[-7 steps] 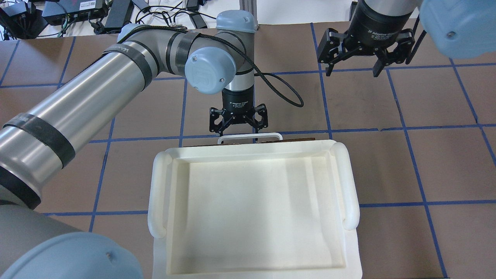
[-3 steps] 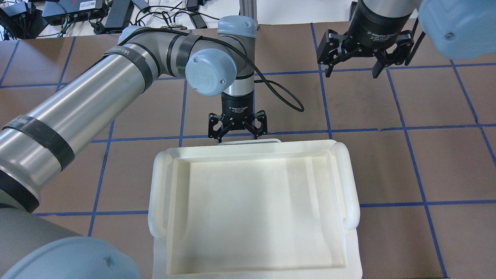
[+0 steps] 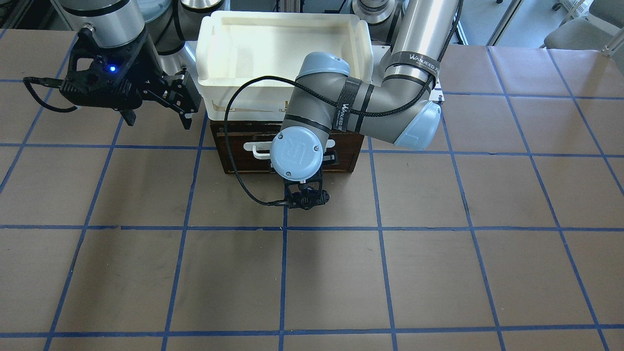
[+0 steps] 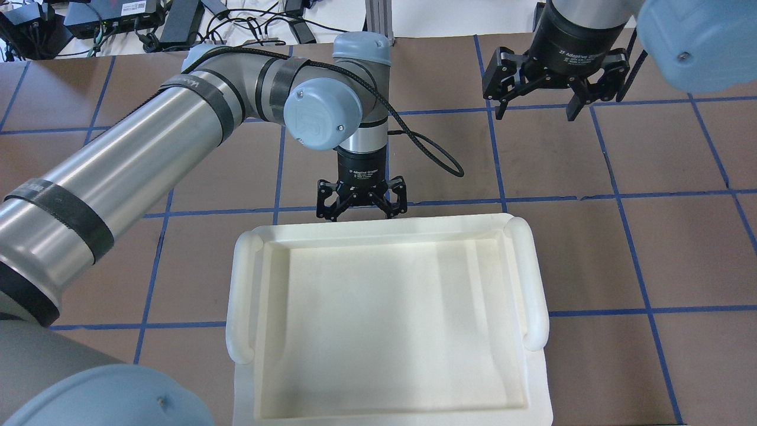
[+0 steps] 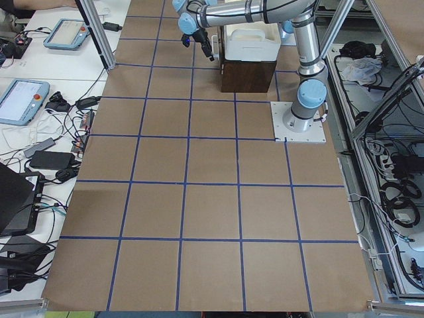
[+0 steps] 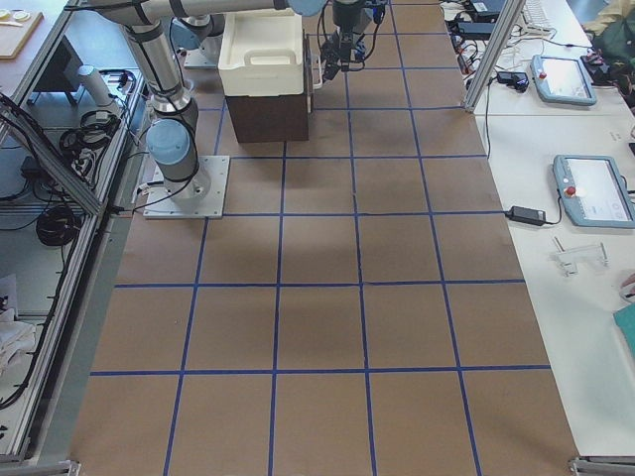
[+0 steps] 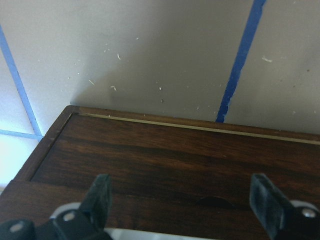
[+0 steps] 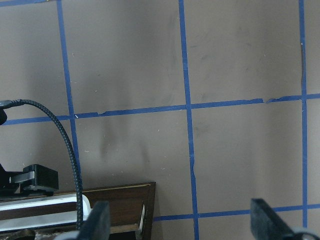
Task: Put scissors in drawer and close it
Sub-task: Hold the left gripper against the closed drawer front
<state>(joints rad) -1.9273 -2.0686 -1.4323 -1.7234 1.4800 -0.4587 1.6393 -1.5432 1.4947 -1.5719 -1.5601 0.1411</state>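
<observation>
The dark brown drawer sits pushed in under the white tray, and its white bar handle shows on the front. My left gripper is open, right at the drawer front. In the left wrist view its fingers stand spread in front of the dark wood. My right gripper is open and empty, hovering above the table off to the side of the drawer. The scissors are out of view.
A white plastic tray sits on top of the drawer cabinet and hides it in the overhead view. The brown table has blue tape grid lines. The left arm's black cable loops in front of the drawer.
My left gripper has moved toward the tray, and the white handle and drawer edge have slid under the tray's rim. The right gripper has barely moved.
</observation>
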